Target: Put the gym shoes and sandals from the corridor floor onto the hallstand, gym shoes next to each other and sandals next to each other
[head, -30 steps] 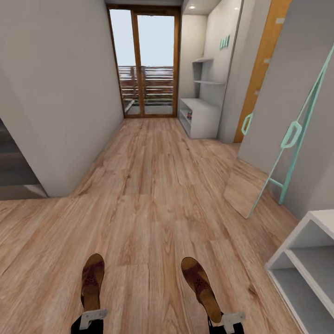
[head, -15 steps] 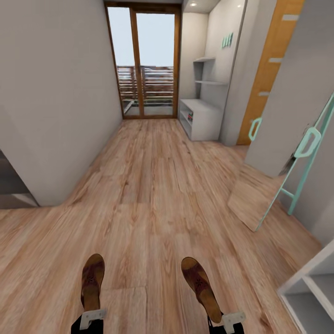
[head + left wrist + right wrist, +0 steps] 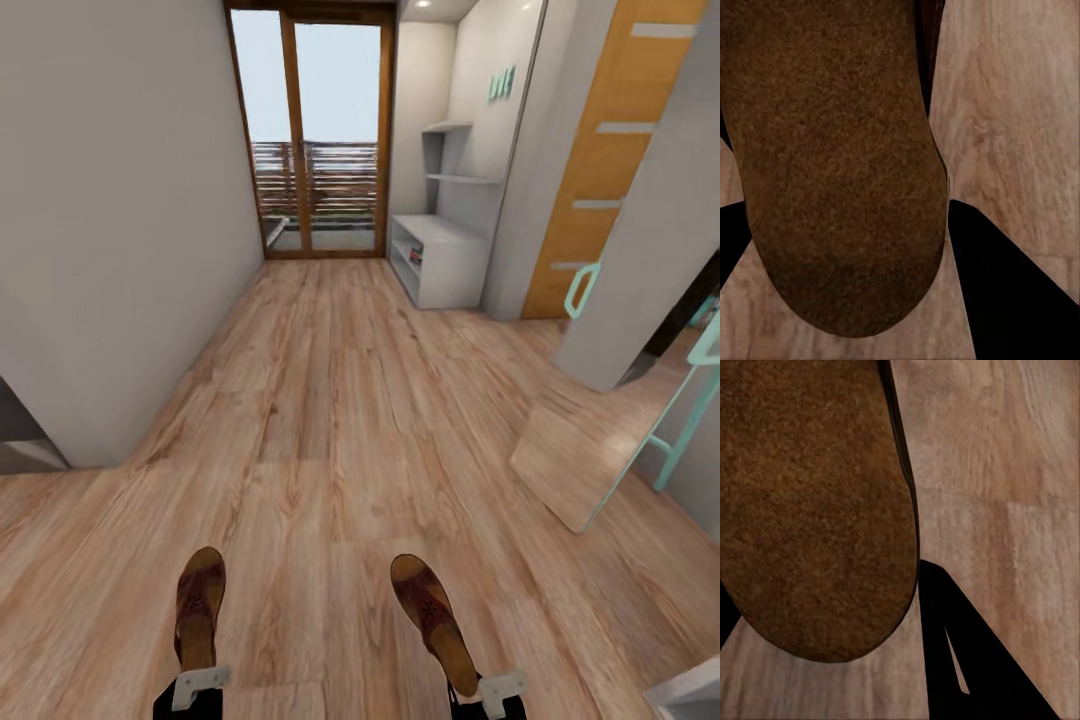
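In each claw, a suede-soled sandal

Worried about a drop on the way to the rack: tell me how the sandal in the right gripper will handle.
The right sandal is held by its heel and juts forward, so it may sag or swing. Its flat sole looks stiff and matte, probably not slippery. It looks small, likely light.

Two sandals, one hallstand, two doors.
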`<state>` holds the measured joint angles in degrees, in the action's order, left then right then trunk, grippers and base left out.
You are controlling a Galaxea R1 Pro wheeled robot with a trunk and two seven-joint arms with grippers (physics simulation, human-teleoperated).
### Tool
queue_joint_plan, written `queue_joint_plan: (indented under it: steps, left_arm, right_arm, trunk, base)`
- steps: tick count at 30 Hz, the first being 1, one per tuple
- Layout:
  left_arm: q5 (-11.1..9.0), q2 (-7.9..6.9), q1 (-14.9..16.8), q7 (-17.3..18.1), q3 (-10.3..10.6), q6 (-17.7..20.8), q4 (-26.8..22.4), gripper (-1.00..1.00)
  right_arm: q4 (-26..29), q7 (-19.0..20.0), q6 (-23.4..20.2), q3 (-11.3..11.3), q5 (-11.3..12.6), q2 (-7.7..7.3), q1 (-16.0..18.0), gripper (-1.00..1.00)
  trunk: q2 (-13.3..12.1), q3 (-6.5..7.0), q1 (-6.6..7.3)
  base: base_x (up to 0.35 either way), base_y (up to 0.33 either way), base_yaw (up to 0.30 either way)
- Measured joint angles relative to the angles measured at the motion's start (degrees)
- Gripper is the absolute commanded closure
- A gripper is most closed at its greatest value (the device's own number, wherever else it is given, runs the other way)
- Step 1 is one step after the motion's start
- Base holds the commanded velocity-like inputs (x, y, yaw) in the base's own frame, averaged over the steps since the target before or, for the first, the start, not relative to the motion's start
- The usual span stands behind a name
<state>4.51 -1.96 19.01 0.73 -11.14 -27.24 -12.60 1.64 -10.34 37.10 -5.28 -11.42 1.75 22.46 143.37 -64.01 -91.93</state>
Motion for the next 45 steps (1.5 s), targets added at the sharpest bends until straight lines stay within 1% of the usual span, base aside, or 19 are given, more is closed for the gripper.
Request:
queue_joint_plan:
  steps: [22, 25, 27, 29, 31, 32, 34, 36, 37, 38, 39, 41, 44, 45]
  left_arm:
    - [0.00, -0.18, 0.02, 0.00, -0.03, 0.01, -0.02, 1.00]
    - [0.04, -0.01, 0.02, 0.00, 0.05, 0.02, 0.05, 1.00]
    - [0.01, 0.05, -0.01, 0.00, 0.04, 0.01, 0.10, 1.00]
    - [0.01, 0.12, -0.01, 0.00, 0.06, 0.02, 0.21, 1.00]
    - [0.00, 0.20, -0.02, 0.00, 0.05, 0.01, 0.56, 1.00]
    - [0.00, 0.22, -0.01, 0.00, 0.03, 0.00, 0.75, 1.00]
    - [-0.01, 0.25, -0.03, 0.00, -0.01, 0.00, 0.97, 1.00]
    - [-0.02, 0.21, -0.01, 0.00, -0.04, 0.00, 1.04, 1.00]
    - [-0.06, 0.16, 0.00, 0.00, -0.06, 0.00, 1.12, 1.00]
    - [-0.06, 0.13, 0.01, 0.00, -0.05, 0.00, 1.14, 1.00]
    - [-0.06, 0.13, 0.01, 0.00, -0.04, 0.00, 1.16, 1.00]
    - [-0.07, 0.15, 0.00, 0.00, -0.04, 0.00, 1.19, 1.00]
    - [-0.08, 0.17, -0.05, 0.00, -0.04, 0.00, 1.20, 1.00]
    - [-0.08, 0.18, -0.20, 0.00, -0.05, 0.00, 1.21, 1.00]
  right_arm:
    - [0.04, -0.08, 0.04, 0.02, 0.03, -0.02, 0.00, 1.00]
    - [0.56, -0.16, 0.11, -0.01, 0.02, -0.12, 0.00, 1.00]
    - [1.69, -0.22, 0.11, 0.39, 0.17, -0.43, 0.01, 1.00]
    - [4.48, -0.29, 0.17, 0.60, 0.29, -0.88, 0.06, 1.00]
    - [5.63, -0.34, 0.20, 2.22, 0.92, -1.45, 0.06, 1.00]
    - [5.90, -0.33, 0.17, 3.47, 1.44, -1.83, 0.04, 1.00]
    - [6.20, -0.54, 0.09, 8.27, 2.75, -2.38, 0.05, 1.00]
    - [6.27, -0.53, 0.00, 10.00, 2.84, -2.51, 0.05, 1.00]
    - [6.30, -0.30, 0.03, 12.32, 3.13, -2.42, 0.02, 1.00]
    - [6.31, -0.18, 0.04, 13.24, 3.24, -2.30, 0.03, 1.00]
    - [6.31, -0.14, 0.00, 13.12, 3.05, -2.22, 0.02, 1.00]
    - [6.26, -0.04, 0.01, 13.86, 2.77, -2.06, 0.03, 1.00]
    - [6.24, 0.00, -0.01, 14.02, 1.53, -1.98, 0.04, 1.00]
    - [6.25, -0.02, 0.00, 14.09, 0.61, -1.96, 0.04, 1.00]
  trunk:
    - [0.00, 0.00, 0.00]
    - [0.00, 0.00, 0.00]
    - [0.00, 0.00, 0.00]
    - [0.00, 0.01, 0.00]
    - [0.00, 0.00, 0.00]
    - [0.00, 0.00, 0.00]
    - [0.00, 0.00, 0.00]
    - [0.00, 0.00, 0.00]
    - [0.00, 0.00, 0.00]
    - [0.00, 0.00, 0.00]
    - [0.00, 0.00, 0.00]
    - [0.00, 0.00, 0.00]
    - [0.00, 0.00, 0.00]
    - [0.00, 0.00, 0.00]
  base:
    - [0.339, 0.114, 0.000]
    - [0.339, 0.114, 0.000]
    - [0.339, 0.114, 0.000]
    - [0.339, 0.114, 0.000]
    - [0.339, 0.114, 0.000]
    - [0.339, 0.114, 0.000]
    - [0.339, 0.114, 0.000]
    - [0.339, 0.114, 0.000]
    - [0.339, 0.114, 0.000]
    - [0.339, 0.114, 0.000]
    - [0.339, 0.114, 0.000]
    - [0.339, 0.114, 0.000]
    - [0.339, 0.114, 0.000]
    - [0.339, 0.114, 0.000]
